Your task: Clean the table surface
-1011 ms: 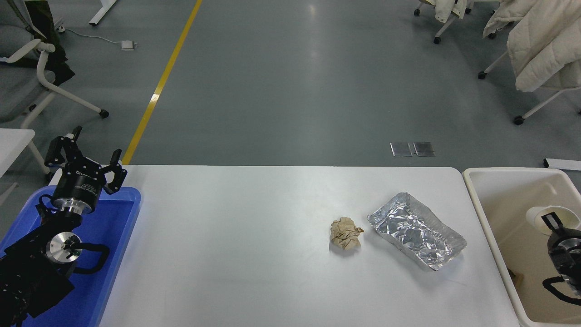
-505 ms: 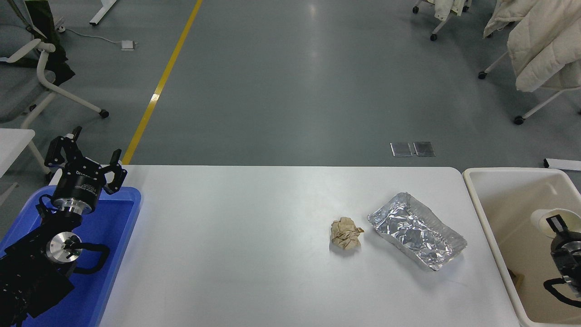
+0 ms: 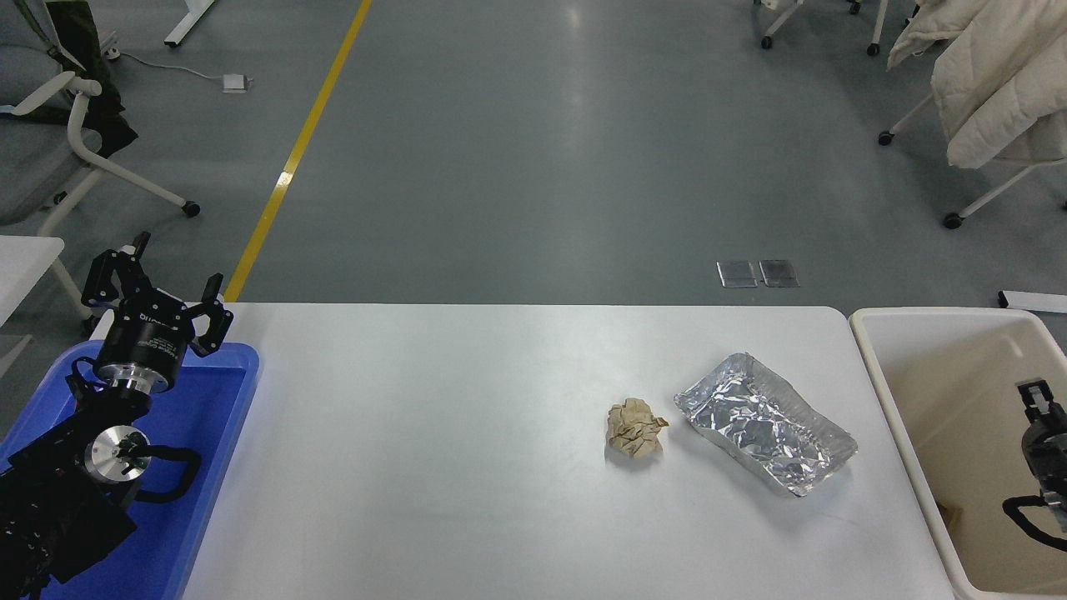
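Observation:
The white table surface (image 3: 417, 433) carries a crumpled brown paper ball (image 3: 635, 427) right of centre. Just to its right lies a crinkled foil tray (image 3: 764, 422), set at an angle. My left gripper (image 3: 177, 262) is parked open and holding nothing above the far end of the blue tray (image 3: 212, 417) at the lower left. My right gripper (image 3: 1042, 417) is at the picture's right edge, over the inside of the cream-white bin (image 3: 867, 350). It is cut off by the frame, well away from the paper and the foil.
The blue tray overhangs the table's left end and the cream-white bin stands off its right end. Beyond the far edge are grey floor with a yellow line, rolling chairs at the left, and a chair with a white coat (image 3: 1000, 75) at the top right.
My right gripper has pulled back toward the right edge. The white cup seen in the bin before no longer shows. The left arm has not moved.

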